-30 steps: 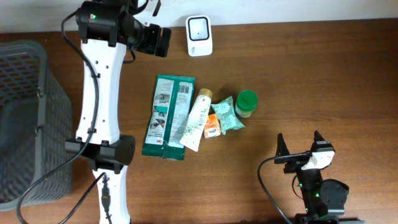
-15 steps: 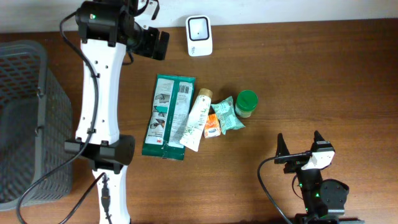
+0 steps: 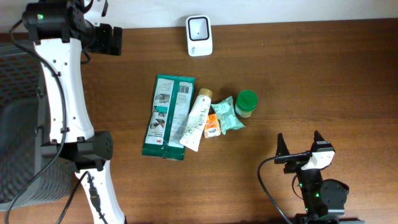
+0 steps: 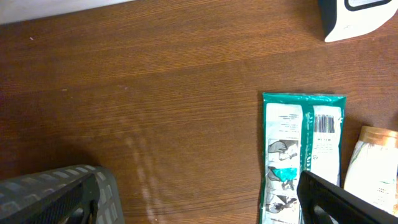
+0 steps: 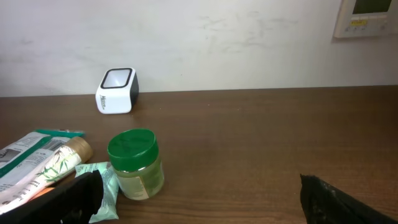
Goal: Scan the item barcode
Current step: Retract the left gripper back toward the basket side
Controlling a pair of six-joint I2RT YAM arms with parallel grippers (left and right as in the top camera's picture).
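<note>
The white barcode scanner (image 3: 199, 27) stands at the back edge of the table. Several items lie in a cluster mid-table: a green flat package (image 3: 168, 116) with its barcode (image 4: 324, 123) facing up, a cream tube (image 3: 198, 119), a small orange item (image 3: 212, 126), a mint packet (image 3: 227, 115) and a green-lidded jar (image 3: 246, 103). My left gripper (image 3: 115, 40) hovers open at the back left, away from the items, holding nothing. My right gripper (image 3: 300, 149) rests open near the front right, to the right of the jar (image 5: 135, 163), holding nothing.
A grey mesh basket (image 3: 18, 124) stands along the left edge, partly under my left arm. The white wall runs behind the scanner (image 5: 116, 91). Bare brown wood lies between the cluster and my right gripper.
My left arm has swung left, carrying its open gripper from beside the scanner to the back left corner. The right arm and the items have not moved.
</note>
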